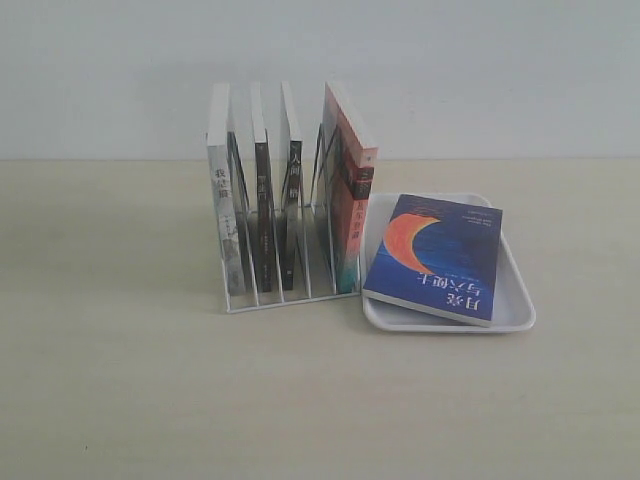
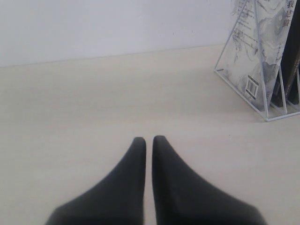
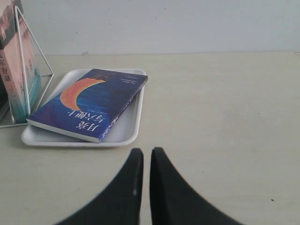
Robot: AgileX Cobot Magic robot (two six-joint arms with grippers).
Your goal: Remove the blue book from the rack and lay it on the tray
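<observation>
Deep blue, with a large orange-red crescent moon and white characters on its cover, the thin blue paperback book [image 1: 440, 260] [image 3: 89, 103] lies cover up on the flat white plastic tray with rounded corners [image 1: 450, 327] [image 3: 124, 126]. It sits slantwise across the tray and covers most of the floor. The book's side nearest the rack seems to rest on the tray's rim, so it looks slightly tilted.

The tray lies on the pale wooden tabletop [image 1: 120, 380], closer to the far edge along the wall than to the near edge. Just beside it, on the side towards the left edge, stands the small white wire rack with upright dividers [image 1: 290, 303] [image 2: 267, 112] [image 3: 35, 47]. I cannot tell whether tray and rack touch.

Four books stand upright in the rack:
- a book with a grey-white marbled cover [image 1: 228, 220] [image 2: 255, 51] in the slot farthest from the tray
- two black-spined books [image 1: 262, 215] next to it
- a red-and-teal-spined book [image 1: 350, 190] [image 3: 14, 70] next to the tray

Neither arm shows in the exterior view. The left gripper [image 2: 149, 139] hangs over bare tabletop, apart from the rack. Its two black fingers are drawn together with only a thin slit between them, and they hold nothing. The right gripper [image 3: 146, 151] is likewise closed to a narrow slit and empty. It hangs over bare tabletop near the tray, clear of tray and book.
</observation>
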